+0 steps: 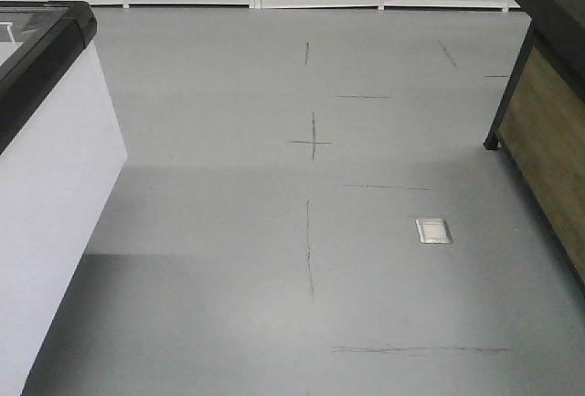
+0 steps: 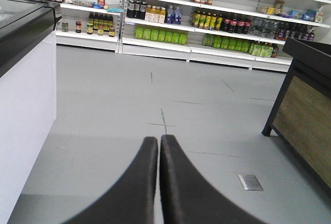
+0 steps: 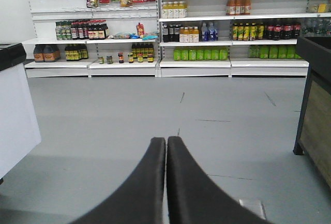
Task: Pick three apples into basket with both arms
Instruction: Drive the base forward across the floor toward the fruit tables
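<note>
No apples and no basket are in view in any frame. My left gripper (image 2: 159, 140) is shut and empty, its two black fingers pressed together and pointing out over the grey shop floor. My right gripper (image 3: 166, 141) is likewise shut and empty, held above the floor and aimed at the shelves. Neither gripper shows in the front view.
A white chest freezer with a black rim (image 1: 46, 140) stands at the left. A black and wood display stand (image 1: 548, 122) stands at the right. A metal floor plate (image 1: 433, 230) lies in the grey floor. Shelves of bottles (image 3: 207, 32) line the far wall.
</note>
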Robot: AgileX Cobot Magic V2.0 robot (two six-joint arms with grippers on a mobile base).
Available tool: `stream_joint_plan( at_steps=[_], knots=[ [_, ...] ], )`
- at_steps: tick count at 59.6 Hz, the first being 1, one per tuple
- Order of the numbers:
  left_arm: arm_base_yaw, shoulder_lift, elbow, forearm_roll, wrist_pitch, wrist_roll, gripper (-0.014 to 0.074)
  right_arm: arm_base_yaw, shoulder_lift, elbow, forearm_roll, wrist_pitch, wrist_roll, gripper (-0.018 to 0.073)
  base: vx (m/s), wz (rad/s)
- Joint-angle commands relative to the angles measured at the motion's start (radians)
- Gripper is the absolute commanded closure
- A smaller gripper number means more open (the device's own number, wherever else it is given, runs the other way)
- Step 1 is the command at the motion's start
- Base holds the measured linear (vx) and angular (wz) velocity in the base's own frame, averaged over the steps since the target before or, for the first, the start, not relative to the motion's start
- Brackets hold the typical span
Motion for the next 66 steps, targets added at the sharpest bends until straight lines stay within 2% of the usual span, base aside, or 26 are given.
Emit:
stream_joint_plan(
  at_steps=[1, 66],
  knots=[
    [-0.003, -0.012, -0.026, -0.01, -0.068, -0.006, 0.0602, -0.008, -0.012, 0.014, -0.002, -0.072, -0.002, 0.0567, 0.0, 0.0],
    [-0.003, -0.012, -0.026, -0.01, -0.068, -0.006, 0.0602, -0.008, -0.012, 0.014, -0.002, -0.072, -0.002, 0.0567, 0.0, 0.0]
  ],
)
